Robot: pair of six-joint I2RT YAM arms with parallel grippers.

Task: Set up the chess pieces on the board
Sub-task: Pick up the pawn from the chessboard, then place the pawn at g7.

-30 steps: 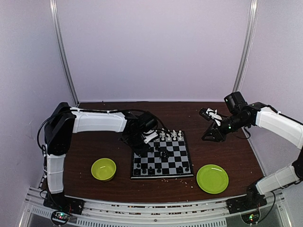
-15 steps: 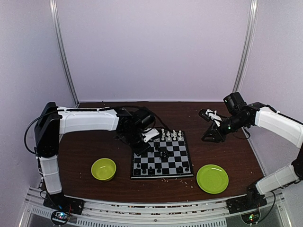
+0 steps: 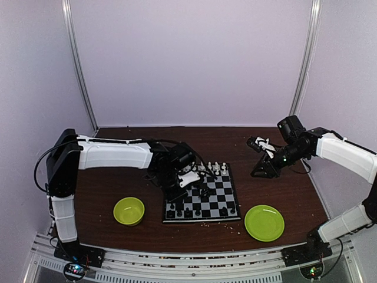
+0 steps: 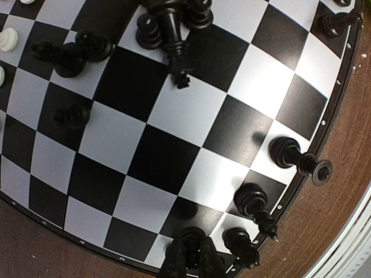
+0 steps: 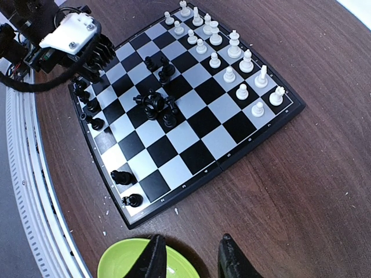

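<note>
Nothing legible; tiny rim marks on the board (image 4: 152, 168), perhaps coordinates

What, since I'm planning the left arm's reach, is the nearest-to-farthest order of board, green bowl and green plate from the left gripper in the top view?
1. The board: right beneath the left gripper, at its left side.
2. The green bowl: near-left, beside the board.
3. The green plate: near-right, beyond the board.
</note>
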